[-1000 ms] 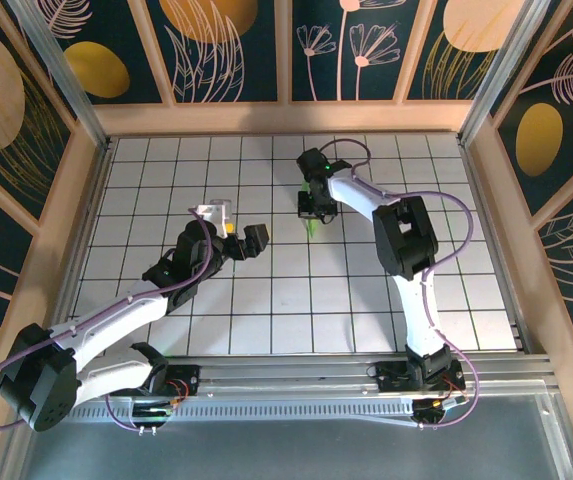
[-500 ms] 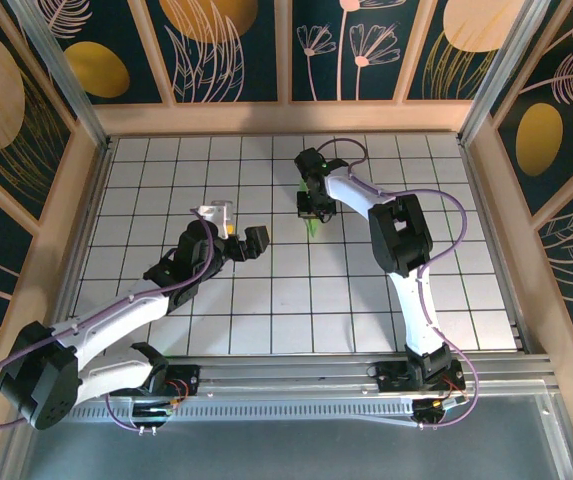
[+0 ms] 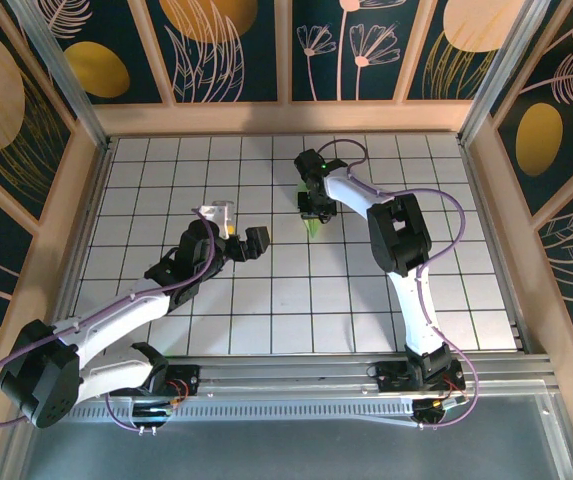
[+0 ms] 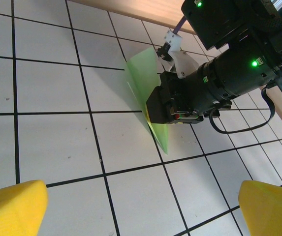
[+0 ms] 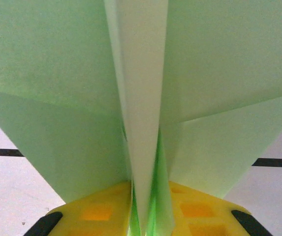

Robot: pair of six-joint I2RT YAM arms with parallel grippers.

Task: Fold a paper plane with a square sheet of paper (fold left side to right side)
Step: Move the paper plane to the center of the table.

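Observation:
The square sheet of paper is folded into a narrow pale green paper plane [image 3: 312, 227] that lies past the middle of the tiled table, its pointed nose toward me. My right gripper [image 3: 315, 208] comes down on it from above. In the right wrist view the plane's [image 5: 72, 98] centre crease stands between the yellow fingers [image 5: 96, 211], which sit close against it on both sides. My left gripper [image 3: 238, 228] hovers two tiles to the left, open wide and holding nothing. Its yellow fingertips [image 4: 13, 206] frame the plane [image 4: 148, 88] and the right gripper's black body [image 4: 172, 105].
The white grid table [image 3: 266, 300] is boxed in by wooden rails and patterned panels [image 3: 226, 50]. The right arm's lilac cable [image 3: 456, 230] loops over the right side. Both arm bases sit on the metal rail [image 3: 296, 385] at the near edge.
The right arm has shifted slightly to the left over the plane. The left arm has barely moved.

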